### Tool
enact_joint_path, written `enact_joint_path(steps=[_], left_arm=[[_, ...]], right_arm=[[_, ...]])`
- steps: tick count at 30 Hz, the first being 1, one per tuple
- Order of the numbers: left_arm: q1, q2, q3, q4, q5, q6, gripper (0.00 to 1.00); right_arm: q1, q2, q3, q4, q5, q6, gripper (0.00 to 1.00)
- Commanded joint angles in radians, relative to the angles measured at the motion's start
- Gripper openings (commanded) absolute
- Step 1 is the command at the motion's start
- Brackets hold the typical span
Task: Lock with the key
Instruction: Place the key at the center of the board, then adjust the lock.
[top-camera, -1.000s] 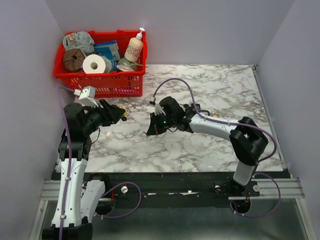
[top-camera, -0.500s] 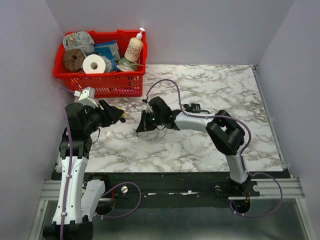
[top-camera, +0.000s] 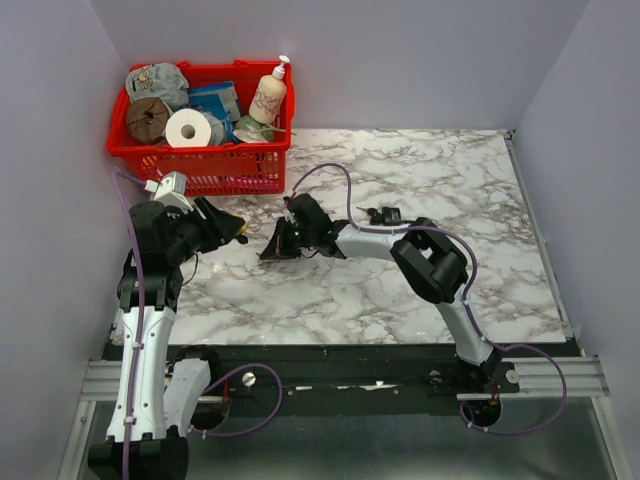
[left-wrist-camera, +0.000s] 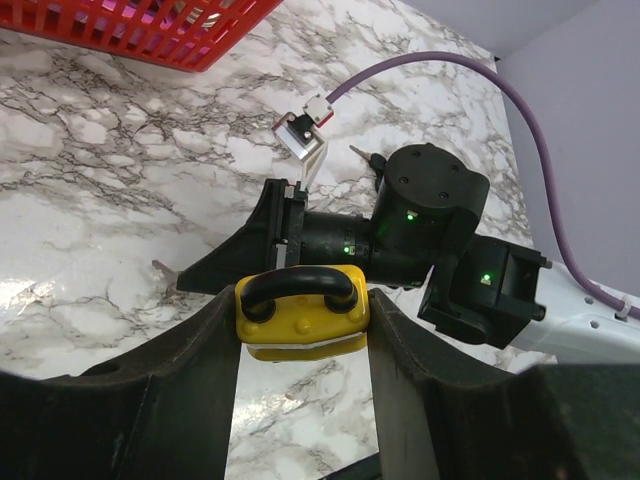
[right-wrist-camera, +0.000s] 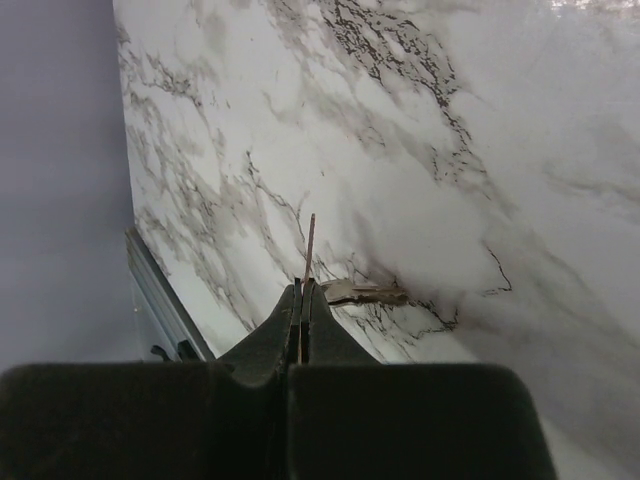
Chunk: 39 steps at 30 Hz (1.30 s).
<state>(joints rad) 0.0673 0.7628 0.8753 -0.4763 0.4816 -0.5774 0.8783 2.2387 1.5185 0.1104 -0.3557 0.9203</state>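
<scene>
A yellow padlock (left-wrist-camera: 300, 318) with a black shackle sits between the fingers of my left gripper (left-wrist-camera: 302, 305), which is shut on its two sides. It is held above the marble table, shackle facing toward the camera. In the top view the padlock (top-camera: 242, 237) shows as a yellow spot at the left gripper (top-camera: 230, 230). My right gripper (right-wrist-camera: 302, 290) is shut on a thin key (right-wrist-camera: 309, 245), seen edge-on and sticking out past the fingertips. In the top view the right gripper (top-camera: 270, 252) points left, a short gap from the padlock.
A red basket (top-camera: 200, 165) with a lotion bottle (top-camera: 268, 95), a paper roll (top-camera: 185, 128) and other items stands at the back left. A small black object (top-camera: 385, 214) lies mid-table. A second flat metal piece (right-wrist-camera: 365, 293) shows beside the right fingertips. Purple cables arch over both arms.
My right arm has swung left across the table, bringing the key close to the padlock. The left arm with the padlock has barely moved.
</scene>
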Motion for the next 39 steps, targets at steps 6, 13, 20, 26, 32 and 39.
enact_joint_path(steps=[6,13,20,26,32,39], left_arm=[[0.011,0.033,0.039,0.025,0.012,-0.022,0.00],[0.011,0.035,0.041,0.030,0.023,-0.022,0.00],[0.011,0.033,0.028,0.010,0.067,-0.024,0.00],[0.011,0.072,0.080,-0.038,0.199,0.010,0.00],[0.009,0.101,0.116,-0.013,0.440,-0.024,0.00],[0.011,0.058,-0.059,0.610,0.778,-0.535,0.00]], right_arm=[[0.008,-0.017,-0.075,-0.020,0.090,0.127,0.01],[0.008,-0.033,-0.090,-0.026,0.109,0.098,0.29],[0.007,-0.132,-0.130,0.006,0.075,0.013,0.47],[0.008,-0.321,-0.185,0.002,-0.018,-0.182,0.70],[-0.004,-0.568,-0.300,-0.104,-0.112,-0.513,0.87],[-0.033,-0.894,-0.377,-0.482,-0.123,-1.111,1.00]])
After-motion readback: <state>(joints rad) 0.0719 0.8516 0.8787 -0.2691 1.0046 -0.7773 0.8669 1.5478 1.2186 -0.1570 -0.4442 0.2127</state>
